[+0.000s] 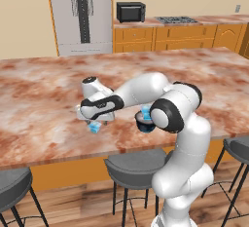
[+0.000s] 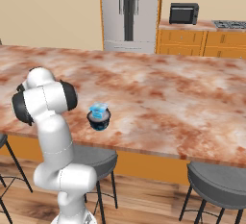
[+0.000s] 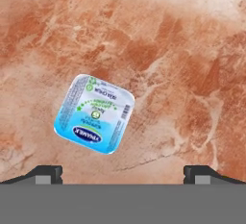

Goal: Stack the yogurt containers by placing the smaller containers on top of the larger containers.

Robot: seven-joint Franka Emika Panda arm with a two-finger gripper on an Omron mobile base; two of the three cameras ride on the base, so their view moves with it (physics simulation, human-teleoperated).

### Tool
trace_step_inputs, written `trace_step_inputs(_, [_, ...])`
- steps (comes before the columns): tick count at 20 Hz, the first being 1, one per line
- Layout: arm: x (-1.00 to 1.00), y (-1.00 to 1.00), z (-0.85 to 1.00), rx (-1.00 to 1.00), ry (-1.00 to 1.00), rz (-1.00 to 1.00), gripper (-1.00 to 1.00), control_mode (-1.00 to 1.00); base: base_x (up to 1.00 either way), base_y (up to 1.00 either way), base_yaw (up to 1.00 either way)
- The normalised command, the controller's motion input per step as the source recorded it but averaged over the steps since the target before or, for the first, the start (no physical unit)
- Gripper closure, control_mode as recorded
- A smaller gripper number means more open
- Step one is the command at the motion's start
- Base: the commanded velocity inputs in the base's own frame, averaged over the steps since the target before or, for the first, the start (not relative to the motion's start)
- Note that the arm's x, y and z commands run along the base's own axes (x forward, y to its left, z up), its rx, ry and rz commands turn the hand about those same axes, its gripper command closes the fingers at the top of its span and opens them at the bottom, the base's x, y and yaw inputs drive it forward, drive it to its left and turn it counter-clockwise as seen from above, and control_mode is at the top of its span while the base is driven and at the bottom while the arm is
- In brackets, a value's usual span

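Observation:
One small light-blue yogurt cup [image 3: 94, 114] lies alone on the marble counter, its white printed top facing the hand camera. My gripper [image 3: 123, 174] hovers over it, open, with the fingertips [image 3: 47, 173] wide apart and nothing between them. From the left base, that cup [image 1: 95, 127] peeks out just under my gripper [image 1: 96, 121]. To its right stands the dark round cup [image 1: 144, 123], partly behind my forearm, with the second light-blue cup [image 1: 146, 110] on top. The right base view shows the same stack, blue cup [image 2: 99, 109] on dark cup [image 2: 99, 120].
The marble counter [image 1: 44, 89] stretches wide to the far side and both ends. Grey stools [image 1: 131, 167] stand below its near edge. A fridge [image 1: 80, 14], microwave [image 1: 130, 11] and orange cabinets line the back wall.

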Motion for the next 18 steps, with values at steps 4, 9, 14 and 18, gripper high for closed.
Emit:
trace_step_inputs(4, [0.16,0.03,-0.03,0.0,-0.02,0.0,-1.0,-1.0,0.0,0.0,0.0])
trace_step_inputs(9, [0.16,0.08,-0.12,0.0,0.0,0.0,-1.0,-1.0,0.0,0.0,0.0])
trace_step_inputs(14, [0.15,0.09,-0.17,0.0,0.0,0.0,-1.0,-1.0,0.0,0.0,0.0])
trace_step_inputs(18, [0.12,0.09,-0.12,0.0,0.0,0.0,-1.0,-1.0,0.0,0.0,0.0])
